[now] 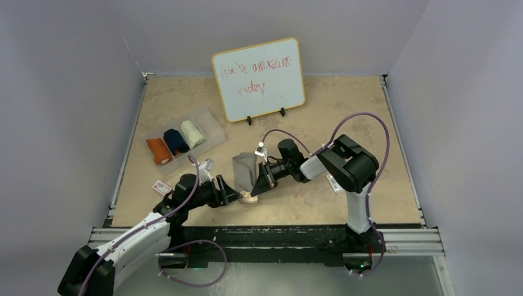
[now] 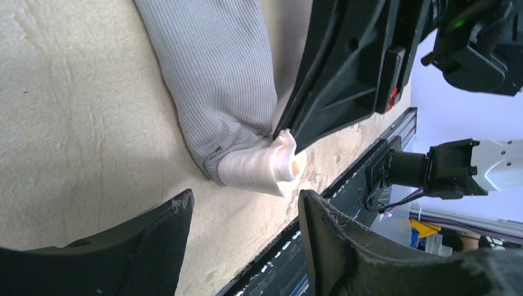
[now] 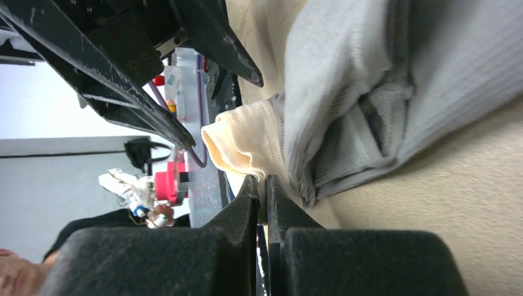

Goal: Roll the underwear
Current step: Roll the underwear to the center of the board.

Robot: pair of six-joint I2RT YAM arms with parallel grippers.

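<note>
On the table (image 1: 345,123), in front of the whiteboard (image 1: 259,79), a clear tray (image 1: 211,121) off to the left holds an orange roll (image 1: 159,150), a navy roll (image 1: 176,141) and a cream roll (image 1: 192,133). The grey underwear (image 1: 245,171) lies mid-table between the two arms, half bunched. It looks light, limp and ribbed, apt to slump unless taken by its firmer beige waistband (image 2: 256,168). The right gripper (image 3: 262,185) is clenched on that band's edge. The left gripper (image 2: 245,203) stands released just beside it. From above the arms cover its near end, so how tightly it's rolled I can't tell.
</note>
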